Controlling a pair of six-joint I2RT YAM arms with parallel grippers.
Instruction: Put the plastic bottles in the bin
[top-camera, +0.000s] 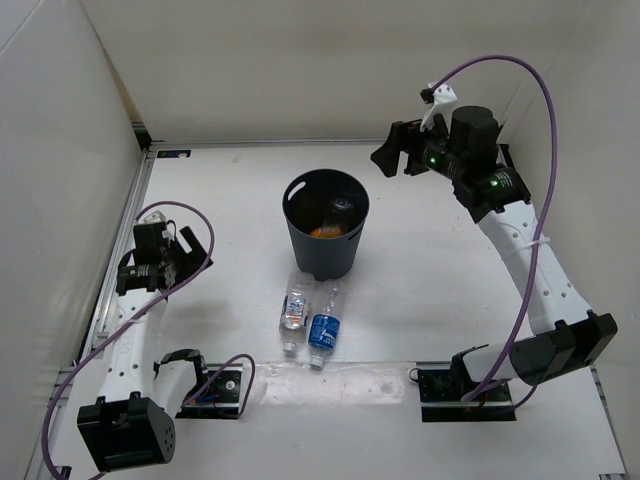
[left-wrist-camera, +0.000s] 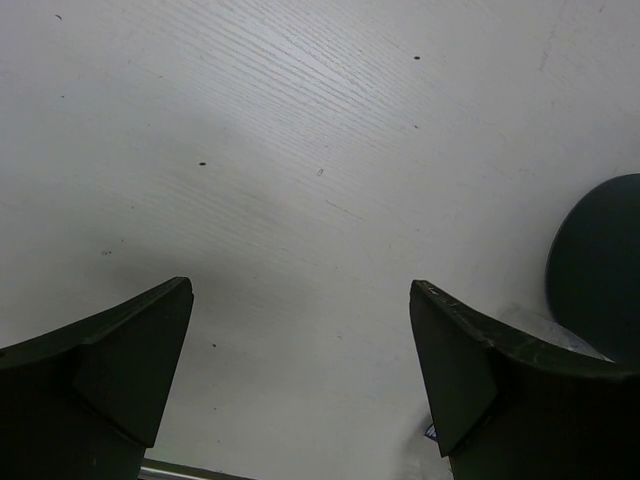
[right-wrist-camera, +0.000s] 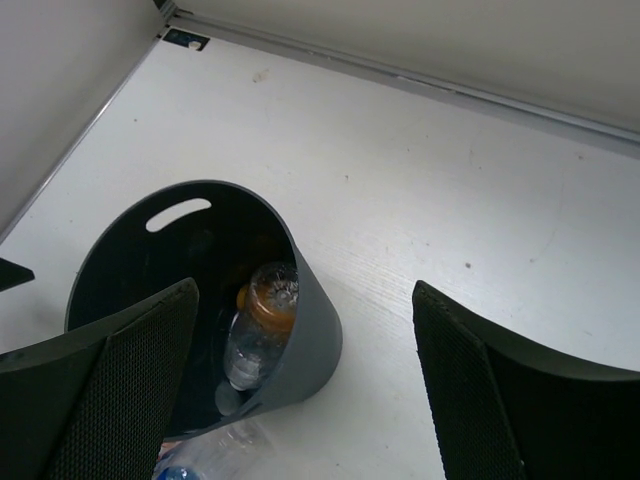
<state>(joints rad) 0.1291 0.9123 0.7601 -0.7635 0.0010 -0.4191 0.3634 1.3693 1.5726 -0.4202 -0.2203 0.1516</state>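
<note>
The dark bin (top-camera: 302, 243) stands upright mid-table. The orange bottle (top-camera: 326, 232) lies inside it. In the right wrist view the bin (right-wrist-camera: 315, 345) holds the orange bottle (right-wrist-camera: 268, 305) and the clear unlabelled bottle (right-wrist-camera: 245, 350). The white-blue label bottle (top-camera: 293, 310) and the blue label bottle (top-camera: 323, 328) lie side by side on the table just in front of the bin. My right gripper (top-camera: 385, 152) is open and empty, raised to the right of and behind the bin; it also shows in the right wrist view (right-wrist-camera: 303, 300). My left gripper (top-camera: 180, 255) is open and empty over bare table at the left (left-wrist-camera: 300, 285).
White walls enclose the table at the left, back and right. A metal rail (top-camera: 120, 260) runs along the left edge. The bin's side (left-wrist-camera: 600, 265) shows at the right edge of the left wrist view. A purple cable (top-camera: 530, 110) loops above the right arm.
</note>
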